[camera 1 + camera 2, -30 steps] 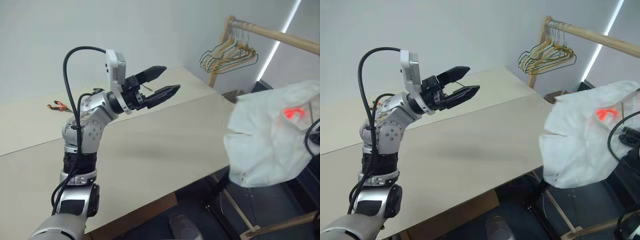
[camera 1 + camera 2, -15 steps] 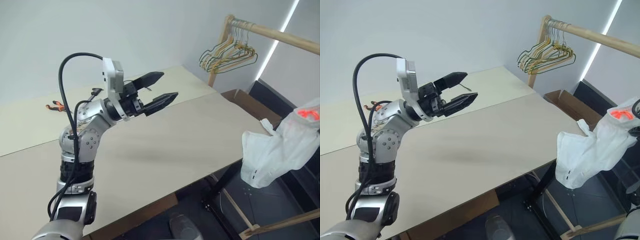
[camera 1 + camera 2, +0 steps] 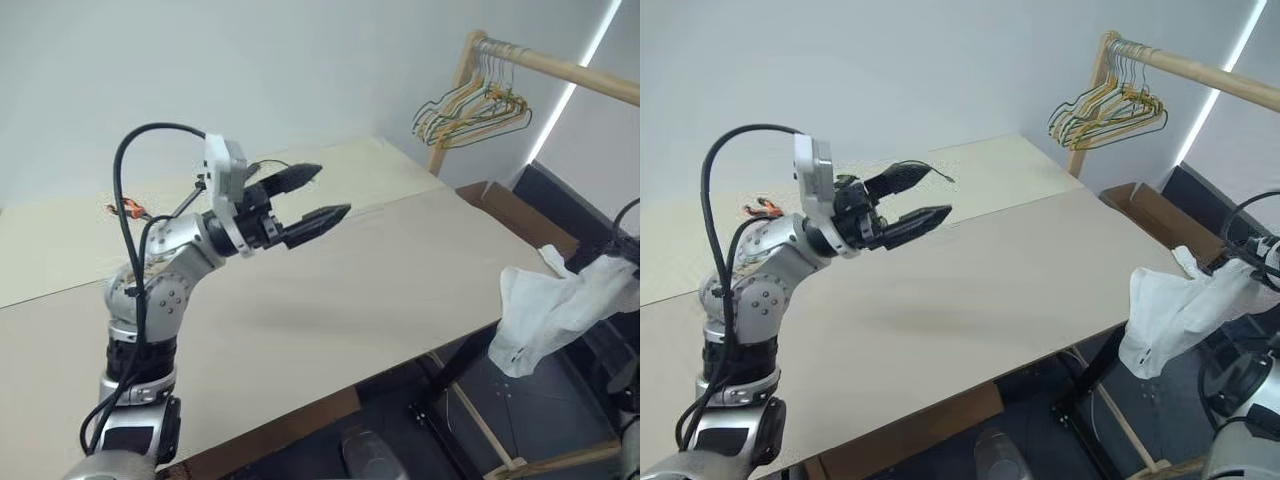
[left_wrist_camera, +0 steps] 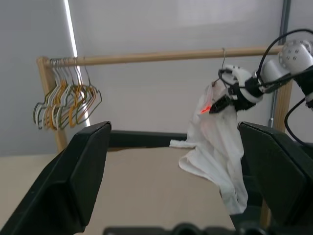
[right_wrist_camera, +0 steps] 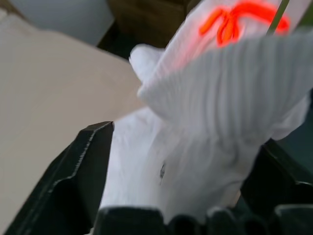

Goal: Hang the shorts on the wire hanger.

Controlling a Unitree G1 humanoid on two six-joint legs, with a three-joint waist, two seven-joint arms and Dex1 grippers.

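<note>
The white shorts (image 3: 552, 312) hang in a crumpled bunch beyond the table's right edge, with an orange-red glow near their top (image 4: 206, 108). My right gripper (image 4: 226, 98) is at their top; its fingers (image 5: 83, 171) stand wide apart, open, with the ribbed waistband (image 5: 230, 78) between them. A thin wire of the wire hanger (image 4: 223, 61) rises from the shorts' top to the wooden rail; the rest of it is hidden by cloth. My left gripper (image 3: 333, 190) is open and holds nothing, raised over the table's middle and pointing right.
A wooden rail (image 3: 560, 68) at the back right carries a bunch of spare hangers (image 3: 470, 105). A cardboard box (image 3: 510, 205) sits on the floor behind the table's right end. The beige table (image 3: 350, 290) has an orange-handled tool (image 3: 125, 208) at its far left.
The shorts went from a wide spread sheet to a narrow hanging bunch, lower and farther right. The left arm sank slightly. The camera has turned a little.
</note>
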